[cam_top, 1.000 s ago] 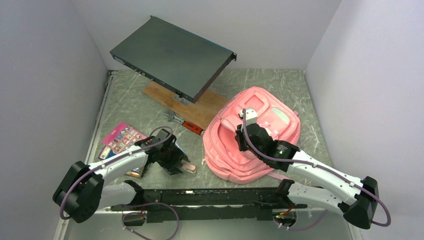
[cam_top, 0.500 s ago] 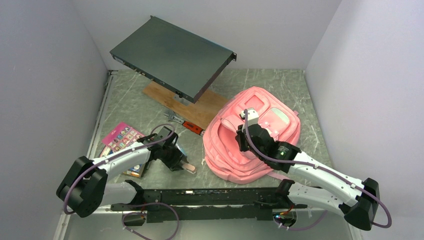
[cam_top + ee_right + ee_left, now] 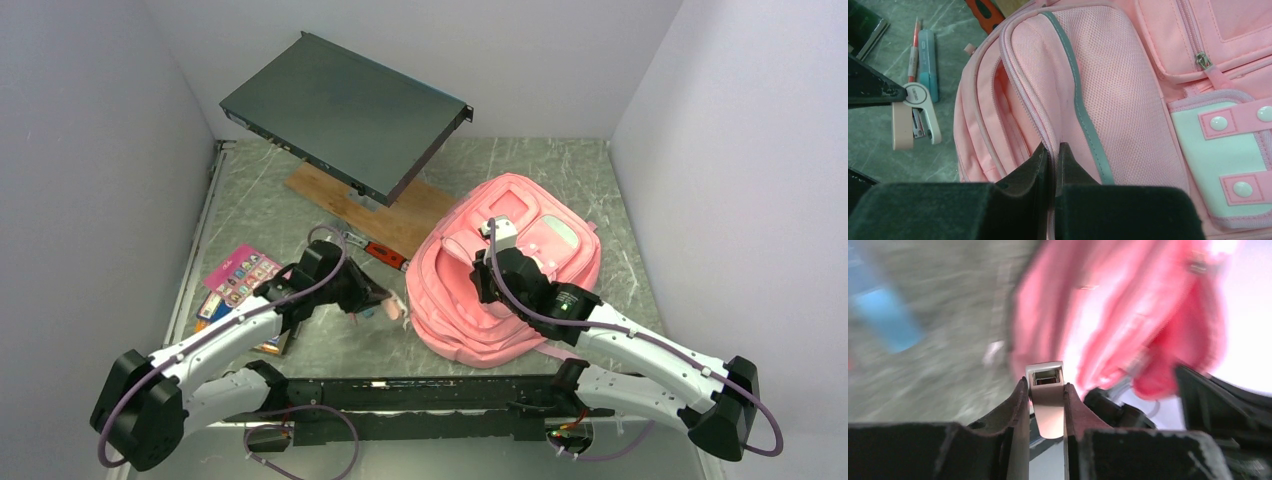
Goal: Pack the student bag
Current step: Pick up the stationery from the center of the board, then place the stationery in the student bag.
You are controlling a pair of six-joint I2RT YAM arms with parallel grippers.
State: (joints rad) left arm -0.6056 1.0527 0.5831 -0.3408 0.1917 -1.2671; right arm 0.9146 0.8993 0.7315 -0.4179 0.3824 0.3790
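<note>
Top view: the student bag, a pink backpack, lies flat on the grey-green counter, right of centre. The left tool hangs just beside the bag's near-left edge, clamped on a small pale stapler. From that stapler the bag lies at 3 o'clock, so the left arm is the one placed to deliver it. The right tool is down on the middle of the bag. Its grip is too small to read here.

Left wrist view, blurred: both fingers are closed tight on the stapler's sides, with its squared end poking out ahead. Pink fabric fills the frame from 12 to 3 o'clock. The bag's opening shows as a deep pink hollow at the right.

Right wrist view: the right tool's fingers are pinched shut on a raised ridge of bag fabric beside a zip line. This view also shows the slot between the zip edges, running from 12 to 6 o'clock. The stapler hangs at 9 o'clock of the slot, apart from the fabric, its long axis roughly parallel to it. The coming move likely needs a short carry toward 3 o'clock, over the rim. A red pen and blue highlighter lie beyond.
</note>
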